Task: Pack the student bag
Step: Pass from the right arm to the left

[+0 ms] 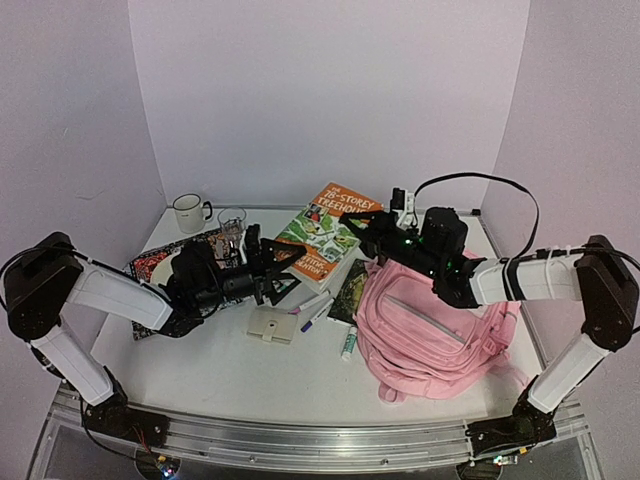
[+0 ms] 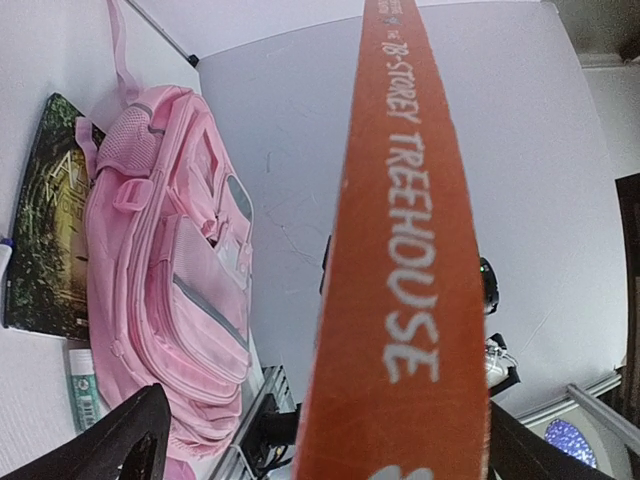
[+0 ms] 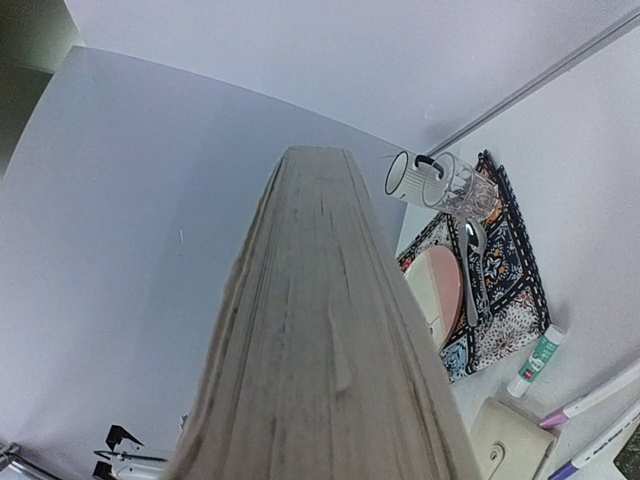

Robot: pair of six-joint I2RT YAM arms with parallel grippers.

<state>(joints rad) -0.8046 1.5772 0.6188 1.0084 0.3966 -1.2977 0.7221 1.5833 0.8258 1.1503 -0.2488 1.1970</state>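
Observation:
The orange "78-Storey Treehouse" book (image 1: 328,228) is held tilted above the table between both grippers. My left gripper (image 1: 283,263) is shut on its near-left edge; the orange spine (image 2: 405,260) fills the left wrist view, with one dark finger (image 2: 135,440) beside it. My right gripper (image 1: 362,232) is shut on its right edge; the page edges (image 3: 320,340) fill the right wrist view. The pink student bag (image 1: 430,320) lies on the table at the right, below the right arm, its zips shut. It also shows in the left wrist view (image 2: 170,270).
A dark green book (image 1: 350,288) lies partly under the bag. Markers (image 1: 315,305), a glue stick (image 1: 349,343) and a beige case (image 1: 273,325) lie mid-table. At the left a patterned placemat (image 1: 150,265) holds a plate, with a mug (image 1: 187,212) and a glass (image 1: 232,220) behind.

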